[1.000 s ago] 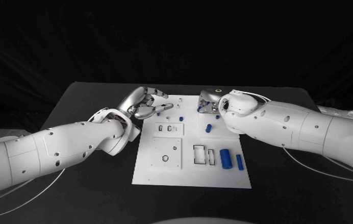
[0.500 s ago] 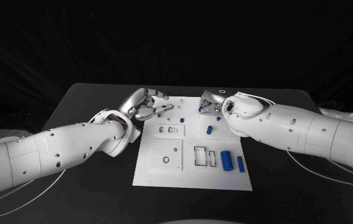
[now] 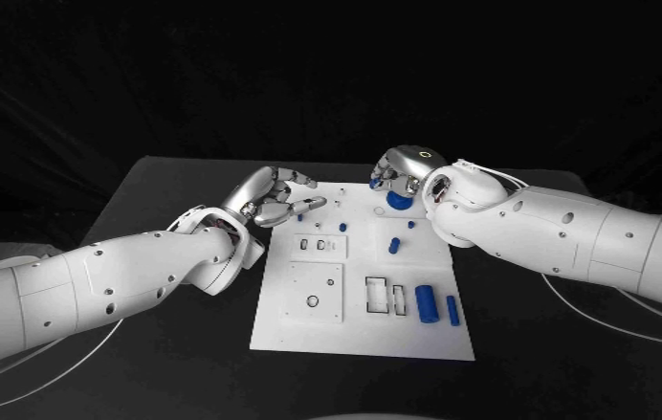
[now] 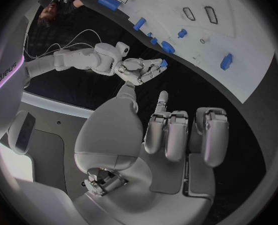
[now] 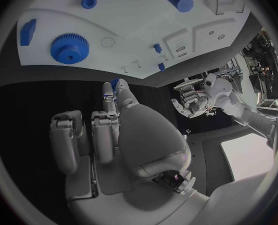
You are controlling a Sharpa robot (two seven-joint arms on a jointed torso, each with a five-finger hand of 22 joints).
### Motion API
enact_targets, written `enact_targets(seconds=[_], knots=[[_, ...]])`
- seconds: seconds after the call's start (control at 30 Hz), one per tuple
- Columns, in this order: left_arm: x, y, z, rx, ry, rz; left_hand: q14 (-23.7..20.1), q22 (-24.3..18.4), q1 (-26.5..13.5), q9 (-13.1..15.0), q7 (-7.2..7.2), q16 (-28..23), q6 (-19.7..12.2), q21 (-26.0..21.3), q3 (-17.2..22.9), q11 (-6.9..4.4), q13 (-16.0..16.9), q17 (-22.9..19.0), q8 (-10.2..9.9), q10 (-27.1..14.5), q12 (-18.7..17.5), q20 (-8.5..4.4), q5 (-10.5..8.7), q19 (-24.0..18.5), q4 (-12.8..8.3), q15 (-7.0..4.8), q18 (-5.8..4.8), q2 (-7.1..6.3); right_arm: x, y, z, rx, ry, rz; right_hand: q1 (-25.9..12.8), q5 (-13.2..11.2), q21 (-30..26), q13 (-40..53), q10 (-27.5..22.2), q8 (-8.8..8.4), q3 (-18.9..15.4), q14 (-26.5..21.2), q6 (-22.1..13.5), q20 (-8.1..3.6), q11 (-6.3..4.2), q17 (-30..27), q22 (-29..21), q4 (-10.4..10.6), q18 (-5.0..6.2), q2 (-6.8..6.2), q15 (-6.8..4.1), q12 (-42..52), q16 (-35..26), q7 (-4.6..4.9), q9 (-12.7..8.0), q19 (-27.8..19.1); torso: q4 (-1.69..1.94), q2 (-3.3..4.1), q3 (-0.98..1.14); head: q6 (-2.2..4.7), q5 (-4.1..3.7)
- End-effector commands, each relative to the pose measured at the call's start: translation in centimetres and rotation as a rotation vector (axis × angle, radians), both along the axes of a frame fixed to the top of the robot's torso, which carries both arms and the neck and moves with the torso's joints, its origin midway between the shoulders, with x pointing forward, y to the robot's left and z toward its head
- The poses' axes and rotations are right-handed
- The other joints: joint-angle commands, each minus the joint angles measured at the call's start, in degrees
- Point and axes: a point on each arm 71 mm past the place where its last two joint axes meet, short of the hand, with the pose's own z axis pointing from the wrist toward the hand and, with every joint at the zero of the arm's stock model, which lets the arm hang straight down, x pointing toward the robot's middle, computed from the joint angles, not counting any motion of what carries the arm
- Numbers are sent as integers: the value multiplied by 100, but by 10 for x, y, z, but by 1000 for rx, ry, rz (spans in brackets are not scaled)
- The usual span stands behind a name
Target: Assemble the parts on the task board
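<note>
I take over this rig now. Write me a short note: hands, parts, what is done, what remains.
Left hand: holds nothing, at the far left edge of the white task board.
Right hand: above the far right corner, pinching a small blue part.
Done: blue gear sits on the board.
Left: two blue cylinders lie loose near right; rectangular slots are unfilled.

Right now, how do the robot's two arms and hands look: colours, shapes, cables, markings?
Both arms are smooth white rounded shells dotted with small dark screw holes. The left hand and right hand are silver metal with jointed fingers. A small lit ring marks the right hand's back. Thin white cables loop at each wrist and trail below the arms.
</note>
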Motion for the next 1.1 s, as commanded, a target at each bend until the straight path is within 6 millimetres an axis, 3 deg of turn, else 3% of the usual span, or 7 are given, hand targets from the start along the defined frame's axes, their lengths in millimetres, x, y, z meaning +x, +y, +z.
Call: enact_targets(seconds=[0.03, 0.23, 0.47, 0.67, 1.1], knots=[[-1, -2, 2, -2, -6, -15, 597, 1509, 10, -6, 14, 15, -44, 14, 31, 7, 1509, 1510, -34, 606, 14, 32, -39, 603, -8, -16, -43, 58, 2, 5, 5, 35, -34, 27, 31, 14, 26, -8, 41, 54, 13, 597, 114, -32, 9, 1505, 1506, 14, -39, -31, -7, -36, 23, -61, 77, 609, 23, 19, 3, 46, -3], [0, -6, 4, -4, -12, -21, 597, 1509, 12, -7, 16, 15, -49, 14, 29, 8, 1509, 1510, -37, 606, 14, 32, -40, 603, -9, -16, -43, 56, 5, 15, 7, 36, -37, 44, 35, 14, 26, -10, 36, 44, 14, 597, 108, -25, 17, 1505, 1506, 18, -39, -42, 5, -54, 23, -56, 75, 609, 90, 61, -15, 58, -39], [0, -9, 11, -11, -22, -30, 597, 1509, 14, -8, 17, 15, -52, 14, 28, 9, 1509, 1510, -39, 606, 14, 32, -40, 603, -10, -15, -43, 55, 11, 26, 3, 26, -21, 53, 40, 14, 26, -12, 21, 25, 20, 597, 91, -16, 25, 1505, 1506, 25, -39, -48, 19, -76, 23, -50, 69, 609, 113, 122, -40, 92, -54], [1, -10, 17, -12, -34, -28, 597, 1509, 15, -8, 17, 15, -51, 14, 27, 9, 1509, 1510, -39, 606, 14, 32, -40, 603, -10, -15, -43, 56, 15, 30, -5, 12, -5, 48, 44, 14, 26, -13, 15, 20, 23, 597, 88, -13, 28, 1505, 1506, 26, -39, -48, 22, -82, 23, -48, 68, 609, 164, 162, -60, 125, -83], [1, -8, 23, -15, -48, -29, 597, 1509, 20, -7, 16, 15, -45, 14, 29, 10, 1509, 1510, -37, 606, 14, 32, -40, 603, -10, -14, -43, 62, 20, 37, -7, -14, -27, 57, 51, 14, 26, -13, 5, 11, 29, 597, 81, -8, 31, 1505, 1506, 26, -39, -51, 28, -90, 23, -46, 65, 609, 178, 215, -69, 106, -21]])
